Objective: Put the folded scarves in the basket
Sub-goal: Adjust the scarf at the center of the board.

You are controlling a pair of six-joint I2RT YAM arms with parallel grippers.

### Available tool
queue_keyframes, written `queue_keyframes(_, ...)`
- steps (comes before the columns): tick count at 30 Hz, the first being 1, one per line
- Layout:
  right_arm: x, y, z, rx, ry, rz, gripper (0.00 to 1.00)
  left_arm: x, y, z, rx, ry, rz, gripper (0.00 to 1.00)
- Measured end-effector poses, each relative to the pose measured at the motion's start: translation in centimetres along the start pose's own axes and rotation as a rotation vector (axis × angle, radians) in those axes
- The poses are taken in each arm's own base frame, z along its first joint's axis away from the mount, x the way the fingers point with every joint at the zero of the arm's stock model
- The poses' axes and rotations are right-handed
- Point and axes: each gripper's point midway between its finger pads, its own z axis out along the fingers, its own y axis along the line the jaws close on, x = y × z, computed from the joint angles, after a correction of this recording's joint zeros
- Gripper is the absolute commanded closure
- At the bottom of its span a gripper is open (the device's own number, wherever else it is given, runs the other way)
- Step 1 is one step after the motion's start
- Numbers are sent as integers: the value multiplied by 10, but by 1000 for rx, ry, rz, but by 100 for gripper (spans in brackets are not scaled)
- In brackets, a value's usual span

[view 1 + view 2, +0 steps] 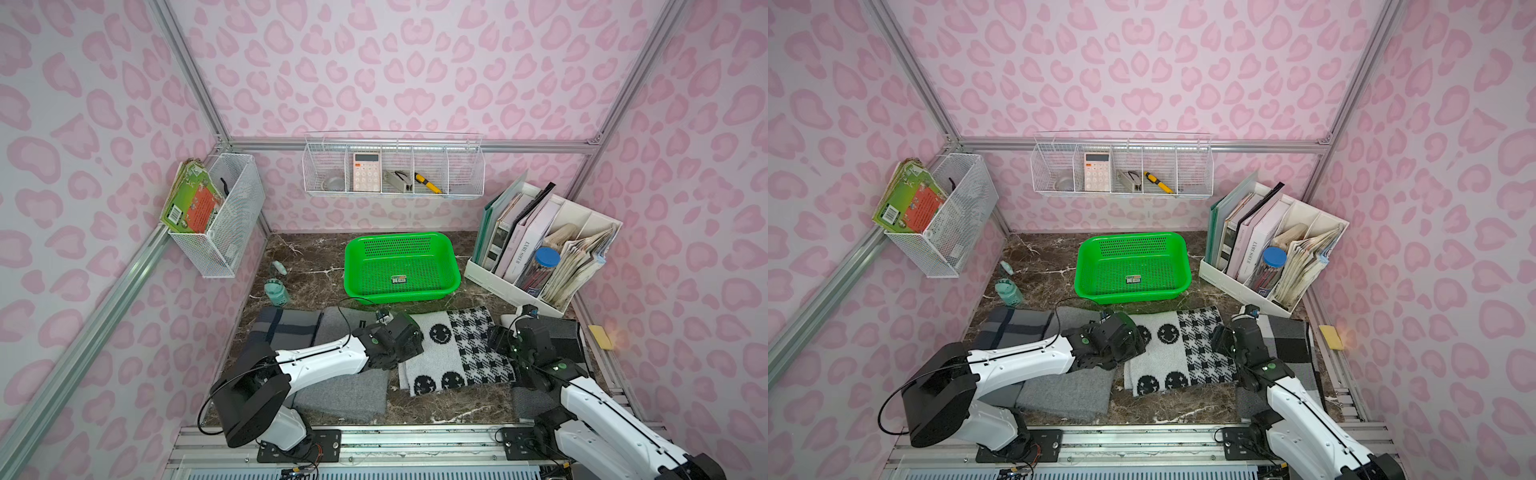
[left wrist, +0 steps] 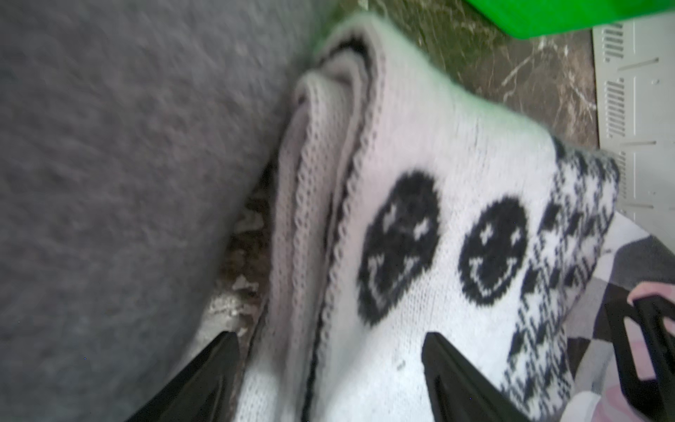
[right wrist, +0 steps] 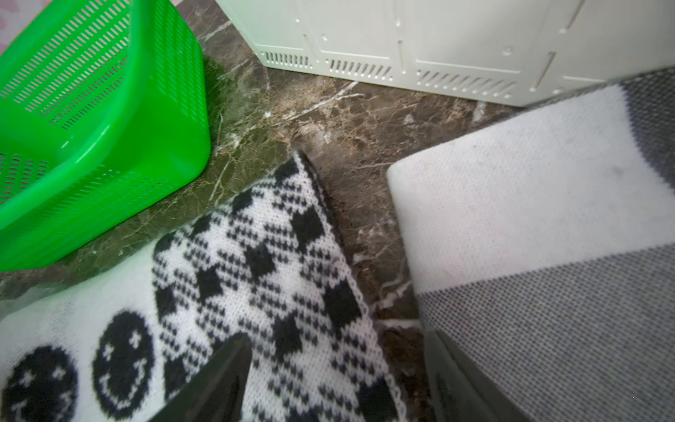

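Note:
The folded scarf (image 1: pixel 453 349) (image 1: pixel 1179 349) is white and black knit with smiley faces and a houndstooth panel. It lies flat on the marble table, just in front of the empty bright green basket (image 1: pixel 403 296) (image 1: pixel 1129 296). My left gripper (image 1: pixel 411 349) (image 2: pixel 328 336) is open, its jaws astride the scarf's (image 2: pixel 420 146) layered left edge. My right gripper (image 1: pixel 505 345) (image 3: pixel 338 334) is open too, one finger over the houndstooth side of the scarf (image 3: pixel 255 263), the other beside a grey and white cloth. The basket (image 3: pixel 109 128) stands close behind.
A plain grey folded cloth (image 1: pixel 340 395) and a grey plaid one (image 1: pixel 286 328) lie under my left arm, and a grey checked one (image 1: pixel 561 332) under my right. A white file organiser (image 1: pixel 540 249) stands back right, a teal bottle (image 1: pixel 276 291) back left. White wire baskets (image 1: pixel 392 166) hang on the wall.

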Motion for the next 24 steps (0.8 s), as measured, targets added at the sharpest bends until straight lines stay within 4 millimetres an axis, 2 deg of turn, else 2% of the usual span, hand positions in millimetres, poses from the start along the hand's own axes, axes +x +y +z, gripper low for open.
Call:
queue_keyframes(3, -2, -7, 10, 3, 39, 3, 23, 14, -6, -1, 12, 22, 20, 16)
queue_keyframes(8, 0, 3, 23, -39, 102, -38, 26, 28, -4, 0, -13, 18, 27, 15)
queue_keyframes(11, 1, 7, 28, -54, 130, -58, 30, 28, 5, 4, -48, 8, 6, 15)
queue_keyframes(24, 15, 6, 49, -40, 228, -92, 33, 21, 17, 8, -99, -43, -47, 15)
